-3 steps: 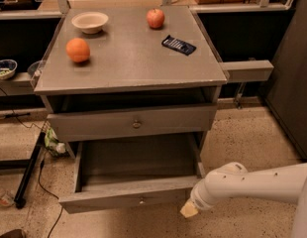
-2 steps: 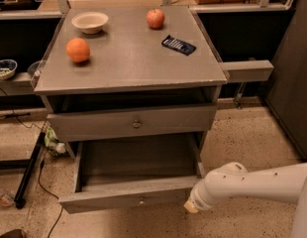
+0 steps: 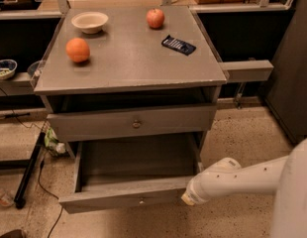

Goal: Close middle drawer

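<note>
Camera view: wide shallow grey wooden middle drawer (image 3: 104, 199) sits pulled out, low and near. Probably stiff, light, slides easy. White gripper (image 3: 188, 198) is at the front's right end; jaws closed. Push the flat front nr small round metal knob (image 3: 141, 200).

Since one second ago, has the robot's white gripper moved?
Yes: the white gripper moved slightly, toward the right end of the front of the open grey wooden middle drawer.

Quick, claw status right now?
Claw: closed; it is at the front right corner of the open middle drawer.
</note>
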Controlling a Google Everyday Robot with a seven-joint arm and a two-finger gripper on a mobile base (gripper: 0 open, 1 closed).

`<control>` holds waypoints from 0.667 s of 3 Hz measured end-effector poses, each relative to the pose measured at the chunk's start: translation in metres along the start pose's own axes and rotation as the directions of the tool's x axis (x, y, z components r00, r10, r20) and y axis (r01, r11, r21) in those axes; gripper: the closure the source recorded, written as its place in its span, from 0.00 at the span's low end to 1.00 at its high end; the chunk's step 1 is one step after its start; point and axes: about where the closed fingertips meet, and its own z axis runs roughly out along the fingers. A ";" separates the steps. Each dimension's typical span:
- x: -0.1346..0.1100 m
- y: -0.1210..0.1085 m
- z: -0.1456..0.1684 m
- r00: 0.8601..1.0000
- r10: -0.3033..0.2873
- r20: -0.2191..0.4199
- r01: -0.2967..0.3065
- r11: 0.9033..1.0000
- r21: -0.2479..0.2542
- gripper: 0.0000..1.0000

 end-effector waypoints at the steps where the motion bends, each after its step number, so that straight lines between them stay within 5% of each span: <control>1: 0.000 0.000 0.000 1.000 -0.001 0.003 0.001 1.000 0.003 1.00; 2: -0.004 -0.001 0.001 1.000 -0.006 0.013 0.006 1.000 0.006 1.00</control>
